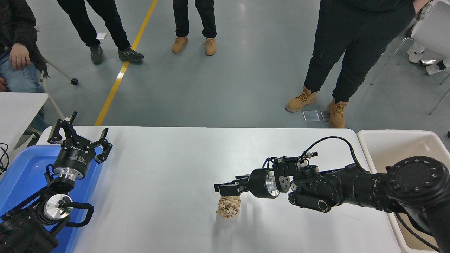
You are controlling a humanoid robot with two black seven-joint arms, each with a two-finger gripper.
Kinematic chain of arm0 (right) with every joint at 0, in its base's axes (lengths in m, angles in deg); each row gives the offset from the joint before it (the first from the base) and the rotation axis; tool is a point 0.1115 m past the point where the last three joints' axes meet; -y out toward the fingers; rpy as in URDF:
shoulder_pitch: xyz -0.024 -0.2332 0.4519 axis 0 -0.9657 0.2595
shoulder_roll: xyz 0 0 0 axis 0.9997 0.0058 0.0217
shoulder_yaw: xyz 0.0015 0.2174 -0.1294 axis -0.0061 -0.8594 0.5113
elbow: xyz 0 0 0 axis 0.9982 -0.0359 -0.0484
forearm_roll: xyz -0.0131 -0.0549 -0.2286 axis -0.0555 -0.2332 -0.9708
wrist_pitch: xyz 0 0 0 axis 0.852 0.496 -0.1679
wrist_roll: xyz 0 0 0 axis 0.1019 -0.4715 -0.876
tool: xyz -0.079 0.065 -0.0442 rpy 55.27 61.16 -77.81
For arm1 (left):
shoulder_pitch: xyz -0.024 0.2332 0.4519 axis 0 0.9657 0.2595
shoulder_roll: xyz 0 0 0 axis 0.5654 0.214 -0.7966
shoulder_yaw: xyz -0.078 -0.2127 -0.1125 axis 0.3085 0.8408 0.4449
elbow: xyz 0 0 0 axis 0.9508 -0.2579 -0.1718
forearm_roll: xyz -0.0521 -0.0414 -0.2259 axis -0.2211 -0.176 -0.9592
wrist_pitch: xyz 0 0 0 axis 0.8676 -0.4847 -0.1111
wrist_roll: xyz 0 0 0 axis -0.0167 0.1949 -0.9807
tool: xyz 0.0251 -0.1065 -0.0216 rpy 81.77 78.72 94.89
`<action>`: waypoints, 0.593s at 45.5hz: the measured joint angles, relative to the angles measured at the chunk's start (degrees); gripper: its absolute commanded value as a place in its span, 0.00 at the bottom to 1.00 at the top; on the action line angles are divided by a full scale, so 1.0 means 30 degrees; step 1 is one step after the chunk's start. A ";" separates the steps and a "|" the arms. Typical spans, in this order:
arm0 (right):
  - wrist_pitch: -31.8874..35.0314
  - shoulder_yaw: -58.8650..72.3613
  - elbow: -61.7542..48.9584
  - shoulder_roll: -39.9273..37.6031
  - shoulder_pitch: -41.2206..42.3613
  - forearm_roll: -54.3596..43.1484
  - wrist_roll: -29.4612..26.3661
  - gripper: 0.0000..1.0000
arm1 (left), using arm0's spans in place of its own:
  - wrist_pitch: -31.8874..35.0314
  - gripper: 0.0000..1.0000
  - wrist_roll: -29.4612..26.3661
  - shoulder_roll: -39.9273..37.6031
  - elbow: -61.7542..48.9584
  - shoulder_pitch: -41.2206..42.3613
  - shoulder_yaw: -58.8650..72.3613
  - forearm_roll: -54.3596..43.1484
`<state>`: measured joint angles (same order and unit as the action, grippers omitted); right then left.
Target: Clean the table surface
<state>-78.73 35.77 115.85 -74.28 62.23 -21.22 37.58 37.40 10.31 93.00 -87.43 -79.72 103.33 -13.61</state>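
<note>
The table surface [165, 165] is a wide matte white top. A crumpled wad of brown paper [228, 207] lies just right of its middle, below my open right gripper [227, 188], not held. The right arm reaches in from the right edge and points left. My left gripper [79, 137] is open and parked at the lower left, over the blue bin [21, 172].
A white bin [393, 144] stands off the table's right end. A smaller white table [17, 103] is at the far left. Several people stand on the grey floor beyond the far edge, one in tan boots [302, 100] close to it.
</note>
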 measured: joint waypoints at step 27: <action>0.0113 -0.1575 -0.1439 0.0000 -0.0093 0.3198 -0.0137 0.99 | 0.0000 0.99 0.0000 0.0000 0.0000 0.0000 0.0000 -0.0001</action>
<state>-78.39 31.04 111.53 -74.28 61.95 -11.63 37.17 37.40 10.31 93.00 -87.43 -79.72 103.33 -13.61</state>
